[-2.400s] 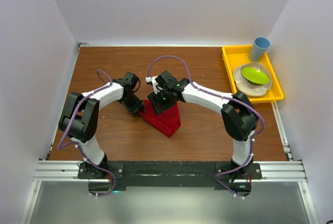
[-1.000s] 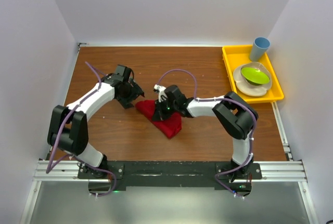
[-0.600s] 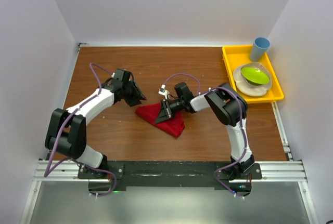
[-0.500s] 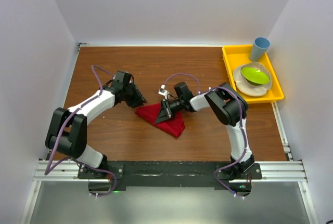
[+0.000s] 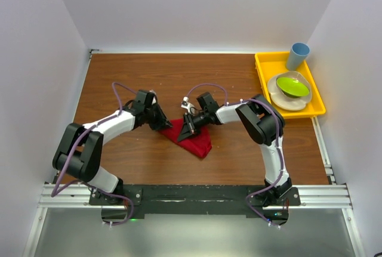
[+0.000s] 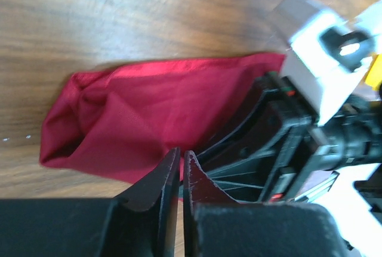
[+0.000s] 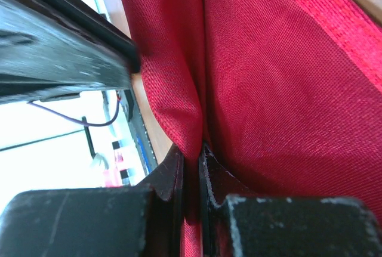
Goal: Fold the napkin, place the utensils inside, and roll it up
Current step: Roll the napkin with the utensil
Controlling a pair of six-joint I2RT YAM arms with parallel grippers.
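Moved in: my left gripper has shifted only a little, staying at the left corner of the napkin. Its jaws have gone from a little apart to a thin slit. Red shows in that slit from the left wrist, but I cannot tell whether cloth is truly pinched or only lies behind the tips. My right gripper has hardly shifted in the last half second. It is clamped tight, and a fold of red runs straight between its fingers.

Left arm: elbow tucked low by the near left edge, forearm stretched out flat to the right. Right arm: elbow bent sharply at mid-right, forearm lying low and level, reaching left. The two wrists sit just beside each other over the cloth.

Count it up: one napkin, a red wedge on the table, flat and pointing toward the near edge, as it lay earlier. At the far right corner, one yellow tray holds one blue cup, one green bowl and one pale plate under it, all sitting where they sat before.
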